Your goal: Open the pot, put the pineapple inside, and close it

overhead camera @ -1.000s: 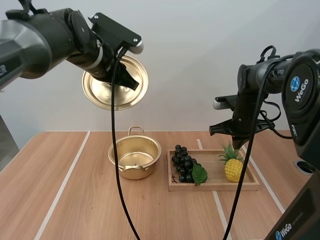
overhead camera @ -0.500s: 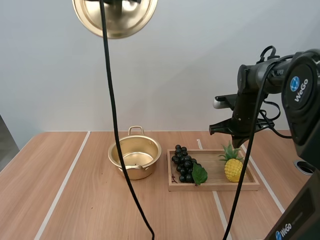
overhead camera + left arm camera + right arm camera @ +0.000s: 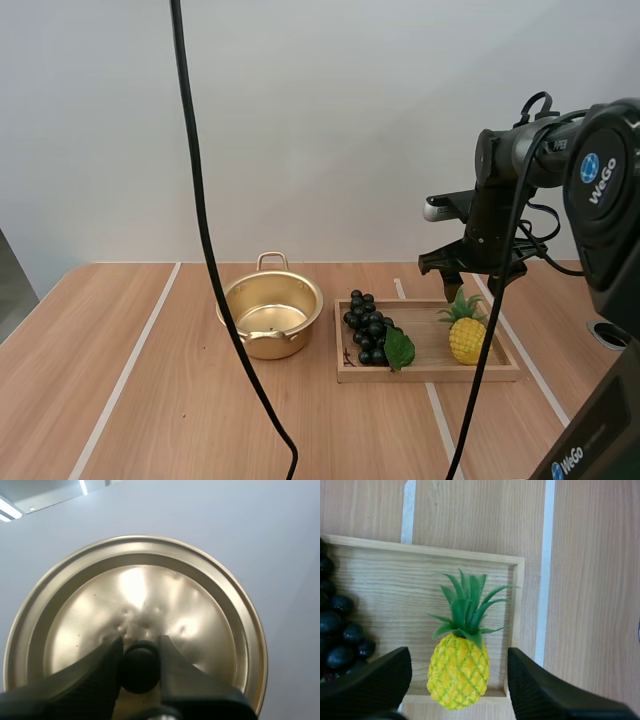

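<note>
My left gripper (image 3: pixel 140 656) clamped on knob (image 3: pixel 139 667) of lid (image 3: pixel 150 587). Pot (image 3: pixel 270 315) open, empty, on table (image 3: pixel 140 400), just left of tray (image 3: pixel 430 373). Tray holds grapes (image 3: pixel 367 325) at left end, pineapple (image 3: pixel 467 337) at right end. My right gripper (image 3: pixel 462 268) spread wide above pineapple, not touching. WeGo logo (image 3: pixel 598 180) readable on my right arm.

Polished golden metal on lid (image 3: pixel 150 595) and pot (image 3: pixel 262 346); matt pale wood tray (image 3: pixel 430 374); rough, plastic-looking pineapple (image 3: pixel 459 670); glossy grapes (image 3: pixel 368 328).
</note>
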`<state>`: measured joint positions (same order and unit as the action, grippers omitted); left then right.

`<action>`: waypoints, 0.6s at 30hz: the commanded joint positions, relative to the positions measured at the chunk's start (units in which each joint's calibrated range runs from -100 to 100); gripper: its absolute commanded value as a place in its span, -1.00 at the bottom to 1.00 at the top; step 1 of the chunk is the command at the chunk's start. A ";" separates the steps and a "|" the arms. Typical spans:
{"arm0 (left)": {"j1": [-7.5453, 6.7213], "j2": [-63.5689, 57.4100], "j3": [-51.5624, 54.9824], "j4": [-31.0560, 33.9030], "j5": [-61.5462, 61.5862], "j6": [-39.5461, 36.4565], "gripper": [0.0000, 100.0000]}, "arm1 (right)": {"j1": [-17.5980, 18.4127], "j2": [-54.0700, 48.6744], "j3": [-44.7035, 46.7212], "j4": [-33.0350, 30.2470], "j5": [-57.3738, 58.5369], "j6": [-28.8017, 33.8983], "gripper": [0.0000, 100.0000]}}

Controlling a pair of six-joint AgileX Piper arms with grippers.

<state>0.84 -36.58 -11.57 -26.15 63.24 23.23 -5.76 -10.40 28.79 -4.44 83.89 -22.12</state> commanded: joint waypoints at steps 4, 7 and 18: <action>0.09 -0.33 -0.38 -0.95 1.92 0.44 -1.00 | -0.17 -0.24 0.26 0.47 3.69 -0.70 1.00; 0.09 -0.33 -0.38 -0.95 1.74 1.12 -1.00 | -0.17 -0.24 0.26 0.71 5.25 -0.61 1.00; 0.09 -0.33 -0.38 -0.95 2.98 1.12 -1.00 | -0.17 -0.24 4.38 1.73 2.80 1.26 1.00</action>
<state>0.84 -36.58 -11.57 -26.15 66.97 24.16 -5.76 -10.40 31.00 -2.42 88.78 -21.65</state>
